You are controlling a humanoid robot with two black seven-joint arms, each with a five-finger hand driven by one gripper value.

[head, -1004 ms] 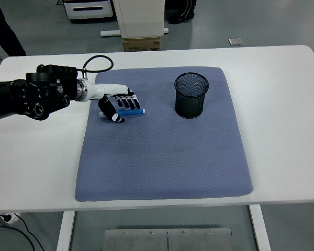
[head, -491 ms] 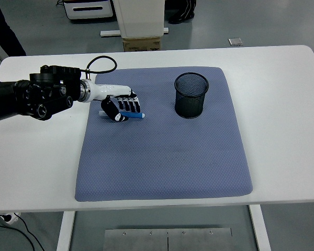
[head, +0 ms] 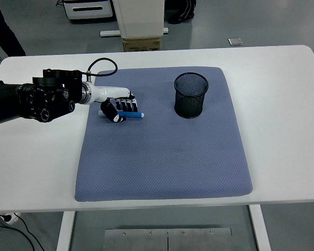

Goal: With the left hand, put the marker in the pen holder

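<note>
One left hand (head: 116,106) over on the blue mat's (head: 162,157) far-left part, fingers curled down around the blue marker (head: 132,113) lying flat there, black mesh pen holder (head: 191,95) upright across the mat's far side, white table (head: 282,115) underneath, grey floor beyond.

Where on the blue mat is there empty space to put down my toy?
The whole near half of the blue padded mat is bare, from below the left hand and black mesh pen holder to the near edge. It is also bare between them. It is crowded at the far left, where the fingers curl over the blue marker.
</note>
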